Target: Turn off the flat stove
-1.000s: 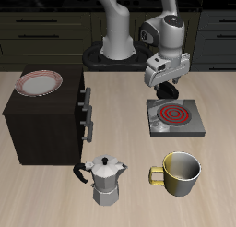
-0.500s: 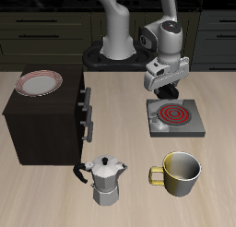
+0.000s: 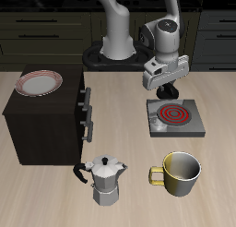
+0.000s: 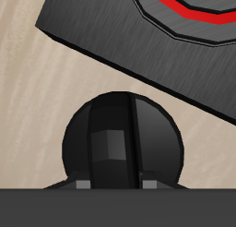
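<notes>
The flat stove (image 3: 174, 118) lies flat on the surface (image 3: 138, 198), toward one side edge, with bare wood all around its rim. Its coil (image 3: 172, 112) glows red. The hand (image 3: 167, 86) hangs above the stove's back edge, toward the back of the surface. In the wrist view the stove (image 4: 120, 37) is cut off, and I cannot tell if the fingers are spread.
</notes>
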Motion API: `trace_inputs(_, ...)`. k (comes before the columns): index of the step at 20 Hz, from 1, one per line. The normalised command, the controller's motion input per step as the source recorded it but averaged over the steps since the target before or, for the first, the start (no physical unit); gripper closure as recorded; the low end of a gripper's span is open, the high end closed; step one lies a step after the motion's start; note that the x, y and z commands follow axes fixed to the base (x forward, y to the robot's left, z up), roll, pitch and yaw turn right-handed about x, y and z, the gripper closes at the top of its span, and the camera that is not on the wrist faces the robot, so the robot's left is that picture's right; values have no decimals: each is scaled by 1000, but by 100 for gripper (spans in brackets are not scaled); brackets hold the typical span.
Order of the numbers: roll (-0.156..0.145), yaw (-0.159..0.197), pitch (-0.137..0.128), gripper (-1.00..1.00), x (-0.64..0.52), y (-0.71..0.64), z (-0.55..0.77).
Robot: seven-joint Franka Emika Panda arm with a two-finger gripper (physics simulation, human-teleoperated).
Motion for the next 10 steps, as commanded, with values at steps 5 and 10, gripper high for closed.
trace_inputs(5,22,-23,6,100,1,-11,26)
trace_inputs(10,-13,-75,-8,100,150,-121,104)
